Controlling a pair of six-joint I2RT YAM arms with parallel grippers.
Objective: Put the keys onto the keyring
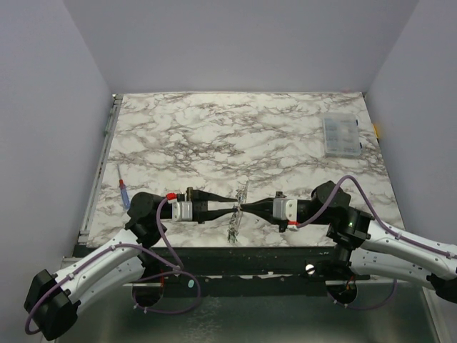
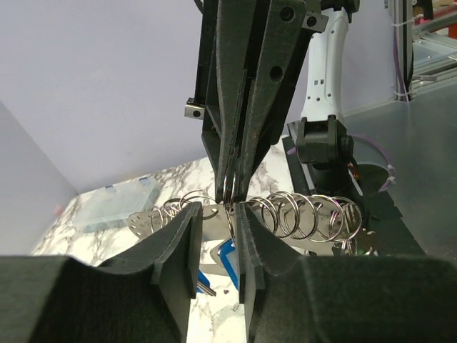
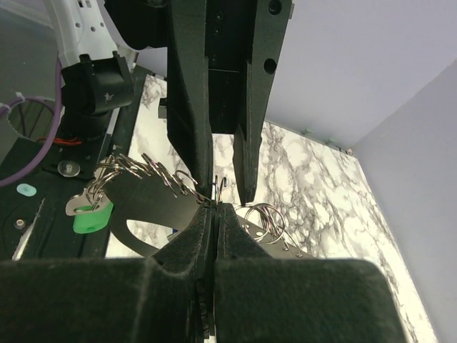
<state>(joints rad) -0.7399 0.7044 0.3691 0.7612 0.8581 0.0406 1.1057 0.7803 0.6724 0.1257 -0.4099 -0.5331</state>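
Note:
The keyring point(image 1: 244, 189) is a flat silvery strip carrying many split rings; it is held above the table's near edge, with keys point(image 1: 232, 233) hanging at its near end. My right gripper point(image 1: 245, 206) point(image 3: 215, 207) is shut on a small split ring at the strip's middle. My left gripper point(image 1: 233, 207) point(image 2: 218, 211) faces it tip to tip, jaws apart, straddling that ring. A blue key point(image 2: 228, 260) hangs below between the left fingers point(image 2: 182, 236). A green key point(image 3: 91, 218) hangs at one end of the keyring point(image 3: 153, 204).
A clear compartment box point(image 1: 340, 136) lies at the far right of the marble table point(image 1: 214, 136). A thin screwdriver with a red-and-blue handle point(image 1: 123, 191) lies near the table's left edge. A metal rail point(image 1: 100, 164) runs along that edge.

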